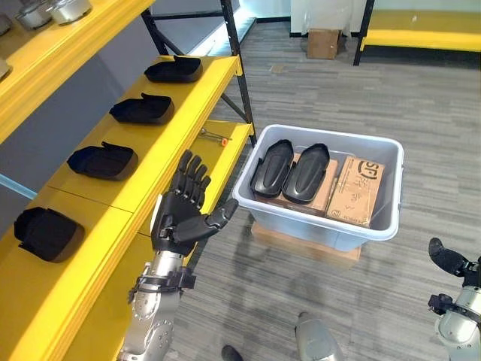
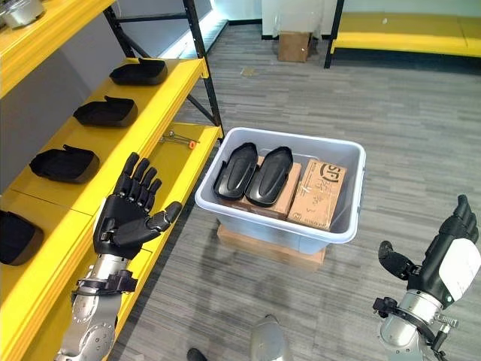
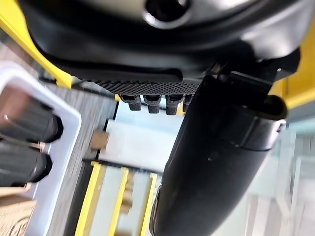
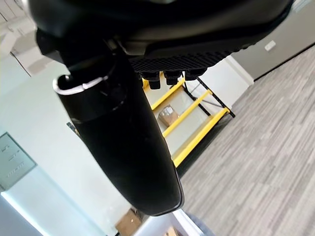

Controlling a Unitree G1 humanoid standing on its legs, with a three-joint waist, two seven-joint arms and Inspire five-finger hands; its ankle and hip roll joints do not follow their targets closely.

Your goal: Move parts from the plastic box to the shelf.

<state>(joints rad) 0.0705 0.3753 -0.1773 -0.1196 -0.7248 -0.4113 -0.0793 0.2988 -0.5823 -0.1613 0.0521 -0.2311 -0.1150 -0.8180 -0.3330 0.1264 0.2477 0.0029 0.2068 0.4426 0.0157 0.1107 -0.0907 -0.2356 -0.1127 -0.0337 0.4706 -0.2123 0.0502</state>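
Note:
A pale plastic box (image 1: pixel 376 226) stands on the floor on a flat cardboard base. Inside it two black curved parts (image 1: pixel 272 167) (image 1: pixel 307 171) lie side by side on a cardboard carton, with a second carton (image 1: pixel 358 189) to their right. Several more black parts (image 1: pixel 103 160) (image 1: pixel 143 109) (image 1: pixel 174 70) (image 1: pixel 46 233) rest in a row on the yellow shelf (image 1: pixel 161 150). My left hand (image 1: pixel 180 213) is raised open between shelf and box, fingers straight, holding nothing. My right hand (image 2: pixel 447 259) hangs open and empty at the lower right, well clear of the box.
A small tool (image 1: pixel 214 136) with an orange tip lies on the lower yellow shelf board. Metal pots (image 1: pixel 52 10) sit on the upper shelf. A cardboard box (image 1: pixel 323 43) and another yellow rack (image 1: pixel 421 30) stand at the far wall. Grey floor stretches around the box.

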